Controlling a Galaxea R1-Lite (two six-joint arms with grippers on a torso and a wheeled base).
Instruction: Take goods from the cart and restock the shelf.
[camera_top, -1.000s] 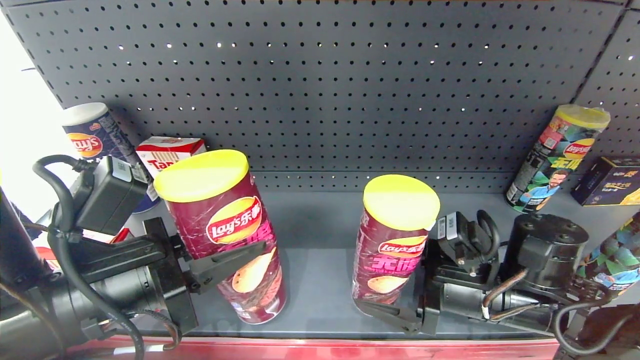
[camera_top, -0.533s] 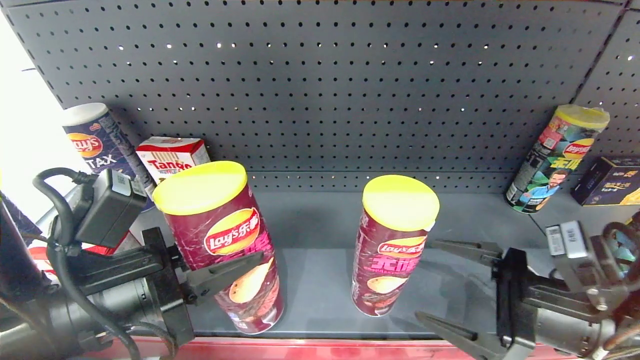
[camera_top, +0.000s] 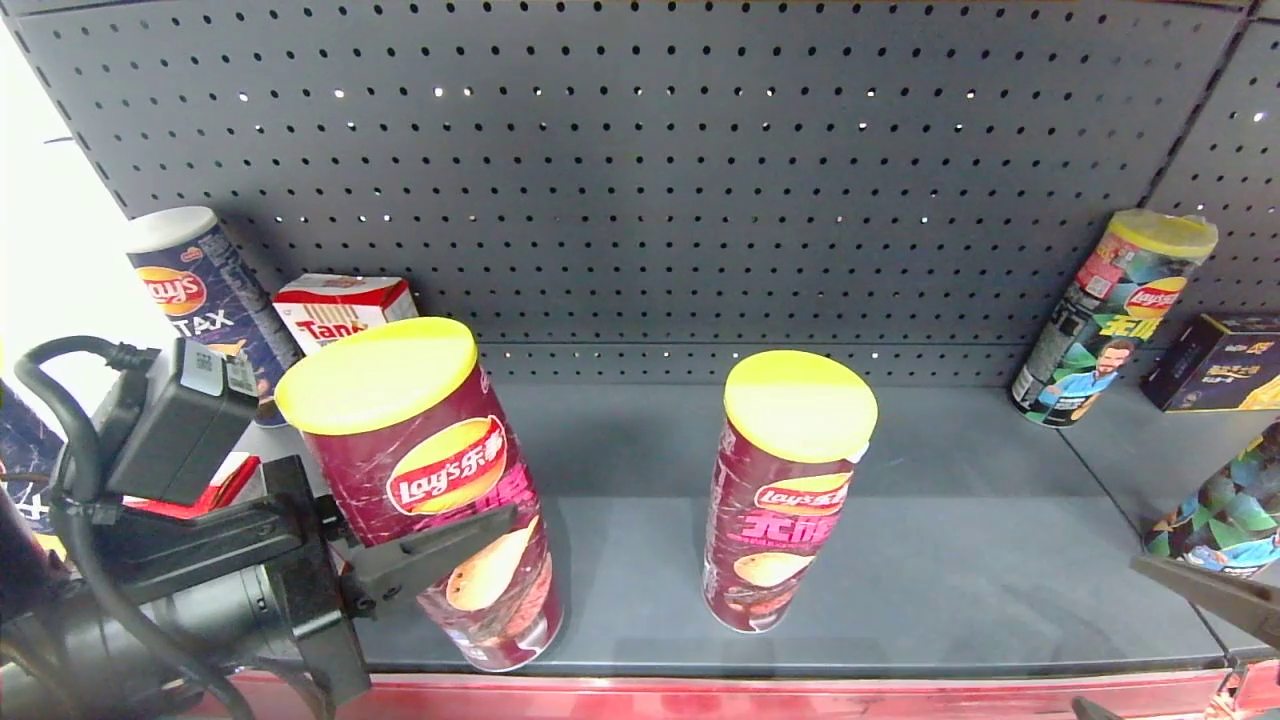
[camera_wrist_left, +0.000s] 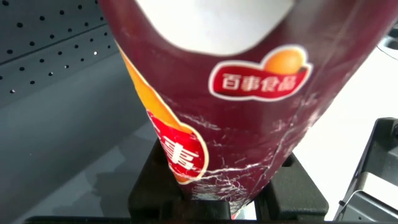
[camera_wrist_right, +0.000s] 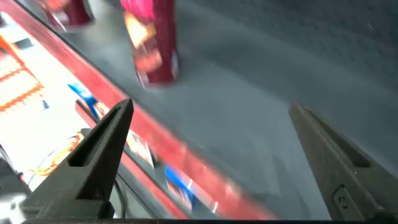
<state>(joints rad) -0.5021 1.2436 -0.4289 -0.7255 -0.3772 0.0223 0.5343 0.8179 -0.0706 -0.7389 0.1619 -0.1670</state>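
A maroon chips can (camera_top: 420, 480) with a yellow lid is tilted over the shelf's front left, its base near the front edge. My left gripper (camera_top: 425, 555) is shut on its lower body; in the left wrist view the can (camera_wrist_left: 236, 106) rises from between the jaws. A second, matching can (camera_top: 785, 490) stands upright on the grey shelf (camera_top: 950, 560) mid-way along, free of any gripper. My right gripper (camera_wrist_right: 211, 109) is open and empty, off the shelf's front right; one finger (camera_top: 1205, 592) shows at the head view's lower right. The standing can (camera_wrist_right: 155, 43) lies ahead of it.
At the back left stand a blue can (camera_top: 195, 280) and a red-and-white box (camera_top: 340, 305). At the right are a multicoloured can (camera_top: 1120, 315), a dark box (camera_top: 1215, 365) and another can (camera_top: 1215, 520). A pegboard wall closes the back; a red strip (camera_top: 700, 695) edges the front.
My right gripper drew back to the right, off the shelf. The left gripper shifted its can slightly left and toward the front edge.
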